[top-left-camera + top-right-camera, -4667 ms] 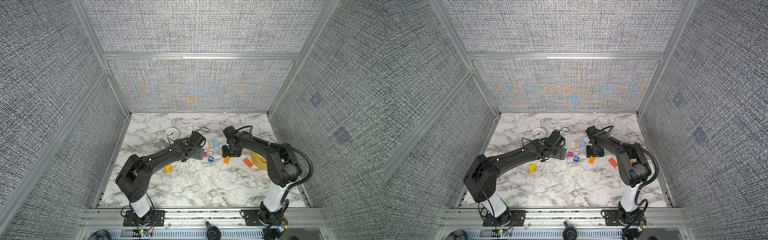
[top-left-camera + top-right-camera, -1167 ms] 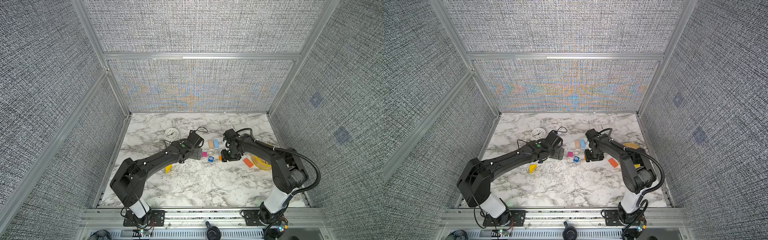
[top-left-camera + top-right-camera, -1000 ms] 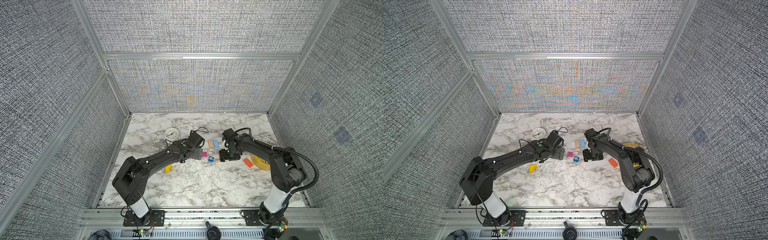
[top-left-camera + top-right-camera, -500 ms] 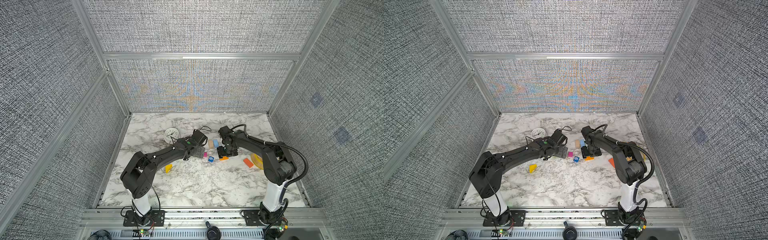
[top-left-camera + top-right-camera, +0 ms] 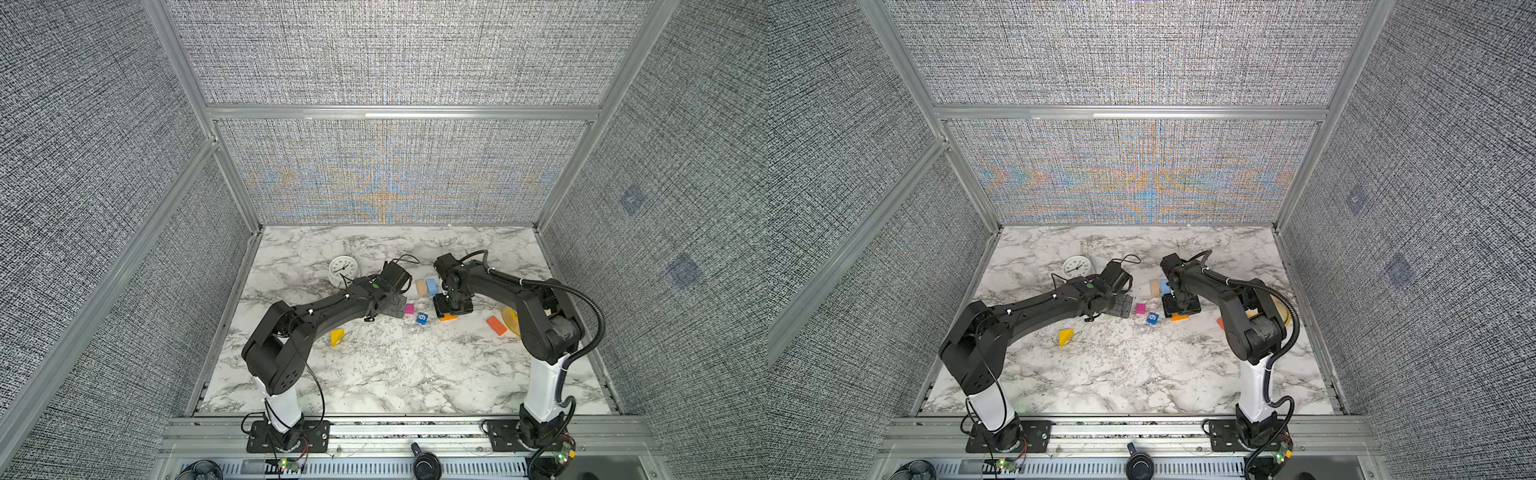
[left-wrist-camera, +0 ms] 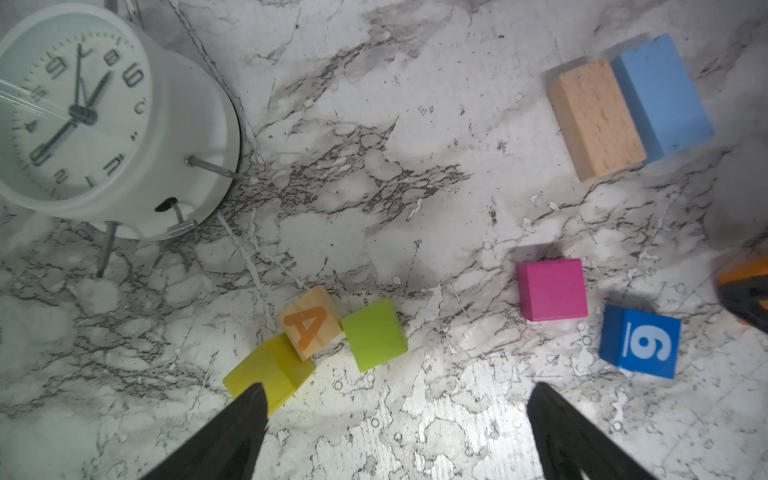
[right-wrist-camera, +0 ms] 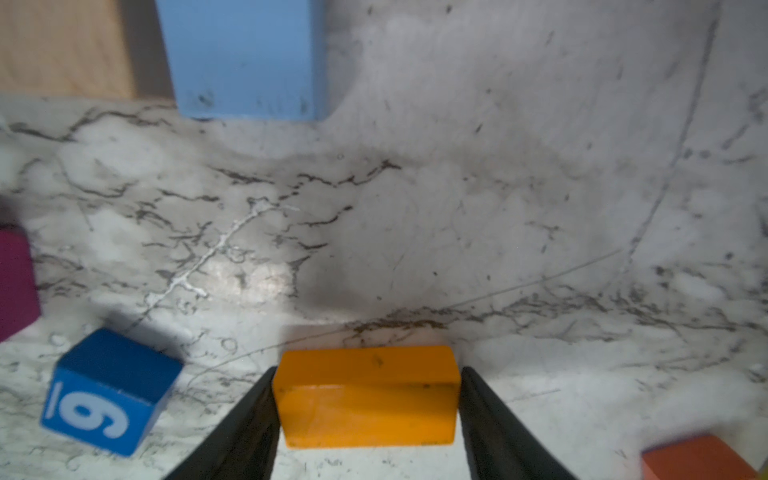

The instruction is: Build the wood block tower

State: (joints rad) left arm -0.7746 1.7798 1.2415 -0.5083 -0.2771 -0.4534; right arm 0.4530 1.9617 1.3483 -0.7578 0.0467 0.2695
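The orange block (image 7: 365,399) is found flat on the worktop (image 7: 498,208), clasped at its short ends by the fingers (image 7: 249,428) of the right gripper (image 7: 366,376). It is judged light, rigid and smooth-painted, so the end hold is deemed sound. The left gripper (image 6: 399,415) is seen wide open and empty.

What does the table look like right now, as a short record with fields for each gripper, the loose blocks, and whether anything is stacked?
Left gripper: open, empty, one finger near the yellow block
Right gripper: closed on the orange block, a finger on each side
Loose blocks: tan slab touching light blue slab; magenta cube; blue 9 cube; A cube; green block; yellow wedge; red-orange slab
Stacked: nothing yet
Other: clock
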